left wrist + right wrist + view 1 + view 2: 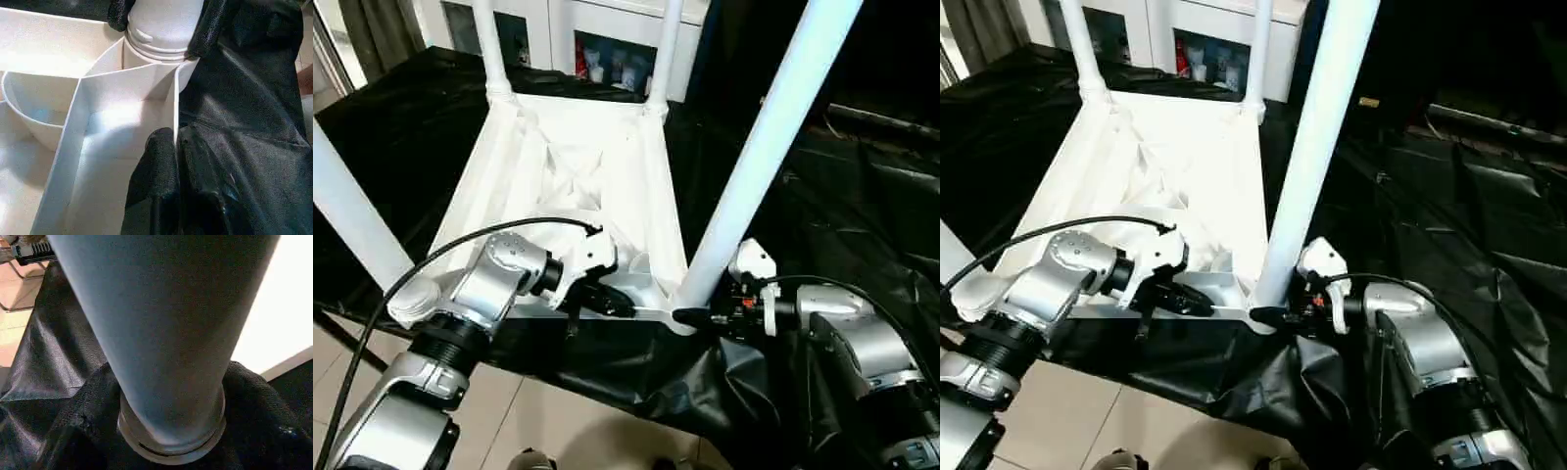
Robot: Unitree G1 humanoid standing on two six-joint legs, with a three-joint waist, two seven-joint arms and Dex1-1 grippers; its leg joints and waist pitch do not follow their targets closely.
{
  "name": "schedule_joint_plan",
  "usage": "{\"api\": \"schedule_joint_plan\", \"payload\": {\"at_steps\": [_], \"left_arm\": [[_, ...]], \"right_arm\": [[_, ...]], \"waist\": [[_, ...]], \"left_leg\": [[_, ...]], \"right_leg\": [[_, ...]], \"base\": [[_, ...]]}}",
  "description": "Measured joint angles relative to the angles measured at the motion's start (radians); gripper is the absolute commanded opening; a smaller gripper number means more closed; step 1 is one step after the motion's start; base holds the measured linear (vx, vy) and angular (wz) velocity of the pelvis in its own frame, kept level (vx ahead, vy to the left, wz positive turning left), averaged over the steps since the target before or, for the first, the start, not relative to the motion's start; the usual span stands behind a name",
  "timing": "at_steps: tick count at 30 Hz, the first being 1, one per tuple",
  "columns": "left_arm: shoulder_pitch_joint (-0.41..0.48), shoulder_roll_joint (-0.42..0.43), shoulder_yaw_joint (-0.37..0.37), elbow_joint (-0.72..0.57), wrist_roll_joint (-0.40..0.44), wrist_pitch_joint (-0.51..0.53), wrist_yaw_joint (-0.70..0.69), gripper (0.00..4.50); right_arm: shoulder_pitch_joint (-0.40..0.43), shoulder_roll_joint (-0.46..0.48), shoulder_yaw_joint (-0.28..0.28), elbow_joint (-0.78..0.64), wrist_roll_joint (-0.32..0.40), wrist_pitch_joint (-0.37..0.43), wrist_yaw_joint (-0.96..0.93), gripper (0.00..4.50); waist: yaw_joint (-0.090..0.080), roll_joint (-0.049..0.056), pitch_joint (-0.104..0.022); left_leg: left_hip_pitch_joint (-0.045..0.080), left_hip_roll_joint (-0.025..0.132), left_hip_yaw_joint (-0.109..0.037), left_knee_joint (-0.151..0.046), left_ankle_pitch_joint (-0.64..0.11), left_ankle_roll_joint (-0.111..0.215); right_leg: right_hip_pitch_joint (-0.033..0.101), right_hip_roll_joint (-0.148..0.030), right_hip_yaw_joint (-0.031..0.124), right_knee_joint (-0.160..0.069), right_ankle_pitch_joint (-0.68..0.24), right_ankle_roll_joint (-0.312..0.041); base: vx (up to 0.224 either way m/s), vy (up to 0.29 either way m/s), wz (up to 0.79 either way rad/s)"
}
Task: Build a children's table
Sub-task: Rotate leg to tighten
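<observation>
The children's table lies upside down, its ribbed white tabletop [578,166] on a black-draped surface with four white legs standing up from the corner sockets. My left gripper [625,305] is shut on the thin near rim wall [175,107], one black finger [151,186] on each side. My right gripper [690,315] wraps the base of the near right leg [773,127], its fingers [78,431] pressed against the collar [171,440] just above the socket. The near left leg [347,211] rises at the left edge, and both far legs [487,44] stand at the back.
A black cloth [862,196] covers the work surface and hangs over its near edge, with tiled floor [538,411] below. A white glass-door cabinet [607,54] stands behind the table. A black cable [440,257] loops over my left forearm.
</observation>
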Motion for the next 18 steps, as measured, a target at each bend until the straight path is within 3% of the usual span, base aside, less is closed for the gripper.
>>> {"api": "schedule_joint_plan", "payload": {"at_steps": [5,13,18], "left_arm": [[-0.042,-0.062,0.013,0.079,0.047,-0.003,0.167,0.0],[-0.099,-0.244,0.042,0.193,0.103,0.068,0.519,0.0],[-0.107,-0.301,0.039,0.209,0.127,0.071,0.593,0.0]], "right_arm": [[-0.004,0.11,-0.072,0.067,-0.02,0.002,-0.228,2.67],[-0.09,0.378,-0.225,0.2,-0.058,-0.003,-0.82,2.67],[-0.101,0.415,-0.242,0.222,-0.081,-0.04,-0.923,2.67]], "waist": [[-0.004,-0.009,-0.006],[-0.036,-0.013,-0.008],[-0.037,-0.012,-0.009]], "left_leg": [[0.002,0.0,0.0,0.001,0.0,-0.001],[0.0,-0.006,-0.014,0.001,0.002,-0.003],[-0.007,-0.006,-0.017,0.0,0.002,-0.003]], "right_leg": [[0.001,0.001,0.003,0.002,-0.003,0.006],[0.001,0.004,0.0,-0.01,-0.003,0.008],[0.001,0.01,0.004,-0.021,-0.001,0.008]], "base": [[0.0,0.0,0.0],[-0.013,0.0,-0.01],[0.0,0.0,0.0]]}}
